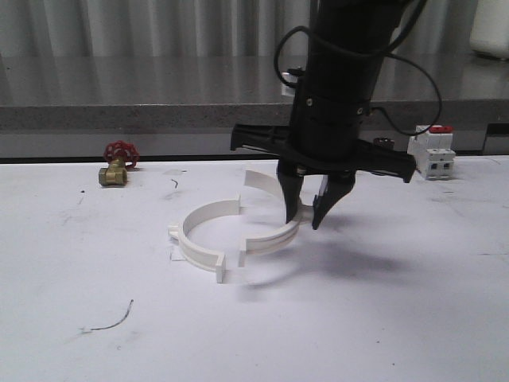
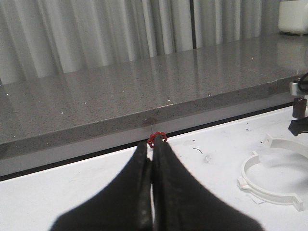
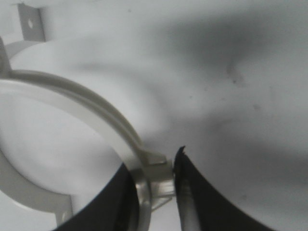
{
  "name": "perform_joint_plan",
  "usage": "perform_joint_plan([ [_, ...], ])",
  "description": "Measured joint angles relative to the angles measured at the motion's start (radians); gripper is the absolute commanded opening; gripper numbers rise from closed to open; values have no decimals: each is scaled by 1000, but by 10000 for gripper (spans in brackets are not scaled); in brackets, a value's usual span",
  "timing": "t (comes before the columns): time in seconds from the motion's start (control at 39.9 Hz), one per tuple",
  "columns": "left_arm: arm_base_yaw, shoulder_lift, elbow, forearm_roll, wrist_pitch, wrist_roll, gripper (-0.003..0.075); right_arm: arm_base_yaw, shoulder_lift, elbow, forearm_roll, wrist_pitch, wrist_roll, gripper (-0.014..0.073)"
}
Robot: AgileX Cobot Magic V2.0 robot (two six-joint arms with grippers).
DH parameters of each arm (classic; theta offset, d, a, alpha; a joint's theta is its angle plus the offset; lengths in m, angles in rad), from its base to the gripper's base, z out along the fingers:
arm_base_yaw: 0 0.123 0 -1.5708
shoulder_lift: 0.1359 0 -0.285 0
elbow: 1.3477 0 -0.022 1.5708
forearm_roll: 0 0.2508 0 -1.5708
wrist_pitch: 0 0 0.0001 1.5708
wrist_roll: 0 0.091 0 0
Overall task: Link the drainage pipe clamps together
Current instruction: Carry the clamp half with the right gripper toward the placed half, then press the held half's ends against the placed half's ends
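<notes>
One white drainage pipe clamp lies on the white table and another is held just above it, open sides facing each other with small gaps between their end flanges. The left clamp (image 1: 199, 239) lies free and appears again in the left wrist view (image 2: 260, 185). My right gripper (image 1: 306, 211) comes down over the right clamp (image 1: 266, 239). One finger presses the inside of that clamp's wall (image 3: 96, 113) and the other presses its outer tab, so the gripper (image 3: 154, 178) is shut on it. Off to the left, high over the table, my left gripper (image 2: 151, 147) is shut with nothing in it.
A brass valve with a red handwheel (image 1: 118, 163) sits at the back left, just past the left fingertips (image 2: 157, 138). A white breaker with a red switch (image 1: 433, 155) stands at the back right. A grey counter ledge (image 1: 159, 111) runs behind the table. A wire scrap (image 1: 111, 322) lies front left.
</notes>
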Motion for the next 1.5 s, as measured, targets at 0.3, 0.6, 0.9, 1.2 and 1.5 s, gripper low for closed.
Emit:
perform_joint_plan([
  [0.3, 0, 0, 0, 0, 0, 0, -20, 11, 51, -20, 0, -12, 42, 79],
  [0.6, 0, 0, 0, 0, 0, 0, -20, 11, 84, -22, 0, -43, 72, 79],
  [0.9, 0, 0, 0, 0, 0, 0, -20, 11, 85, -22, -14, -75, 80, 79],
  [1.2, 0, 0, 0, 0, 0, 0, -20, 11, 88, -22, -29, -90, 88, 79],
  [1.5, 0, 0, 0, 0, 0, 0, -20, 11, 88, -22, -29, -98, 96, 79],
])
